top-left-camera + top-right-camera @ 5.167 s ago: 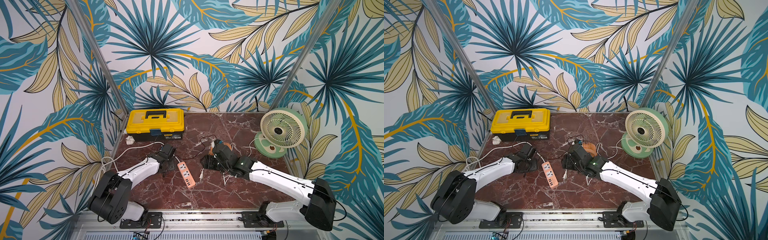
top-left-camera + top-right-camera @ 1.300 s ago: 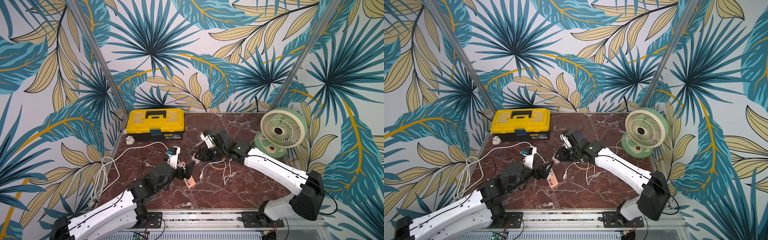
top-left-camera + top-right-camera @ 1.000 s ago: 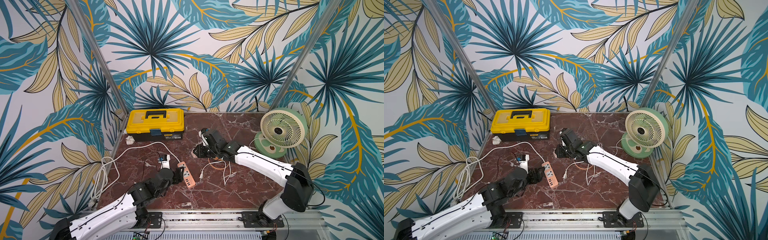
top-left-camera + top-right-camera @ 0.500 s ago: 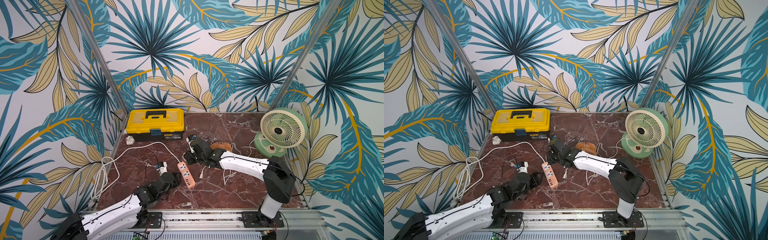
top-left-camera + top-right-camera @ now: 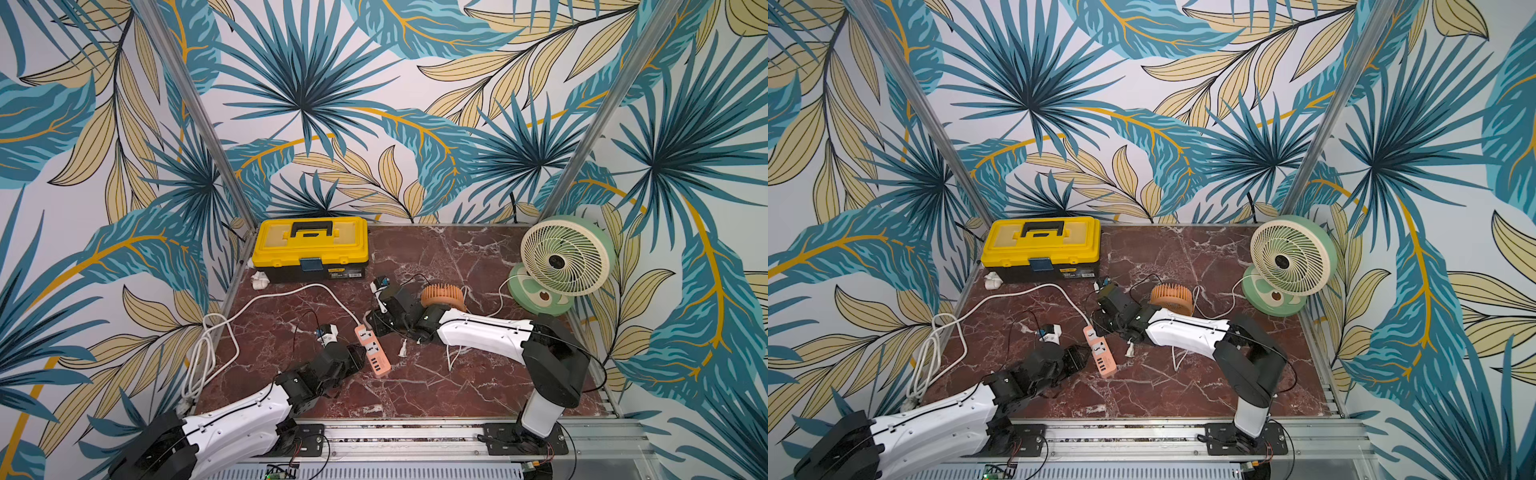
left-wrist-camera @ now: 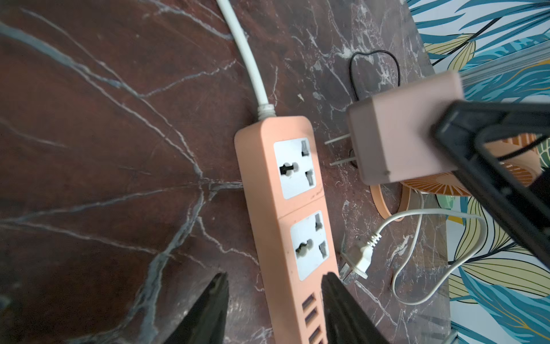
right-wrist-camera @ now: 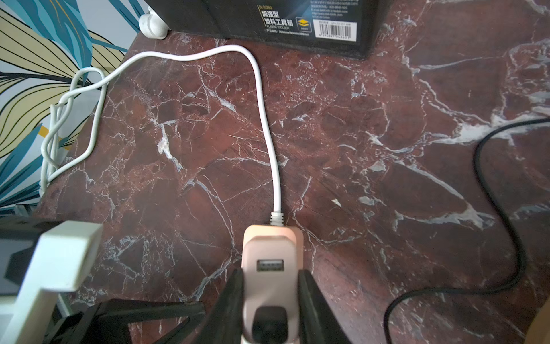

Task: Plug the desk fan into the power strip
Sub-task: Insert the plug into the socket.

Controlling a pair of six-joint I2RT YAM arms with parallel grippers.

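Observation:
The salmon-orange power strip lies flat mid-table, with its white cord running back and left. My left gripper is open. Its jaws straddle the strip's USB end, one finger against the strip's edge and the other apart on the marble. My right gripper is shut on a pink two-prong adapter, which hovers by the strip's cord end. A green desk fan stands back right. Its white plug lies loose beside the strip.
A small orange fan lies behind my right wrist, with a thin black cable near it. A yellow toolbox sits back left. The strip's cord hangs coiled over the left table edge. Patterned walls enclose three sides.
My left gripper has drawn back toward me and narrowed its jaws round the strip's USB end. My right arm has carried the adapter left and down to the strip's cord end.

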